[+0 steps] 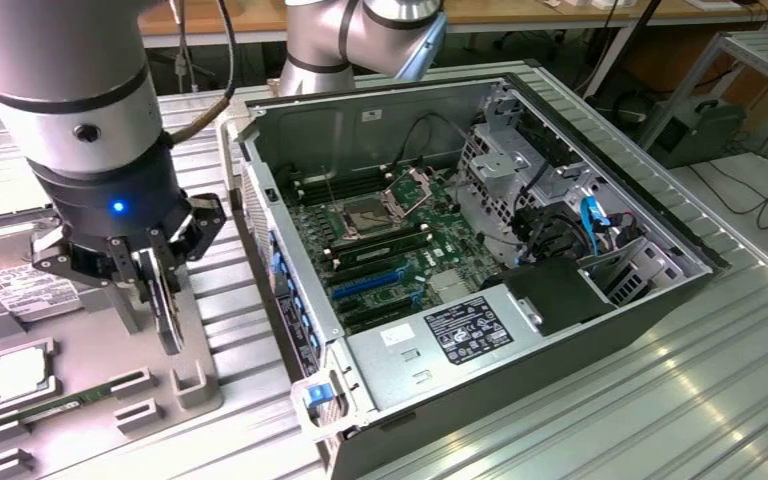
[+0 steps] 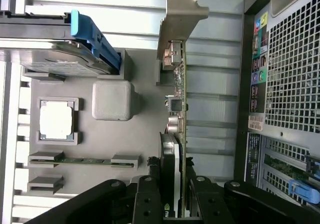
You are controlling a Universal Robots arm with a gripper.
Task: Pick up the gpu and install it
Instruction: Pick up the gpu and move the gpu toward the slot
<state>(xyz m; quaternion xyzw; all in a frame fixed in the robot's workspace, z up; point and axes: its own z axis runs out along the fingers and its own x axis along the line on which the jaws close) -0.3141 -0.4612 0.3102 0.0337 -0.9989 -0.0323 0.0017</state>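
No word or number legible.
- Black label (image 1: 468,333): white print, on silver housing (image 1: 418,375) inside computer case (image 1: 684,255); too fine to read.
- White sticker (image 1: 398,336): just beside black label; unreadable.
- Hard drive label (image 1: 11,290): white, rows of dark print; unreadable.
- Coloured port sticker (image 2: 260,48), white barcode sticker (image 2: 255,123): on case rear panel (image 2: 292,58); unreadable.
- gpu (image 2: 175,149): pale mark on edge, partly hidden.

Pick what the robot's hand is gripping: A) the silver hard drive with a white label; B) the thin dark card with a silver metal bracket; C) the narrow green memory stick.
B: the hand clamps both faces of the thin dark card with a silver metal bracket, held on edge.
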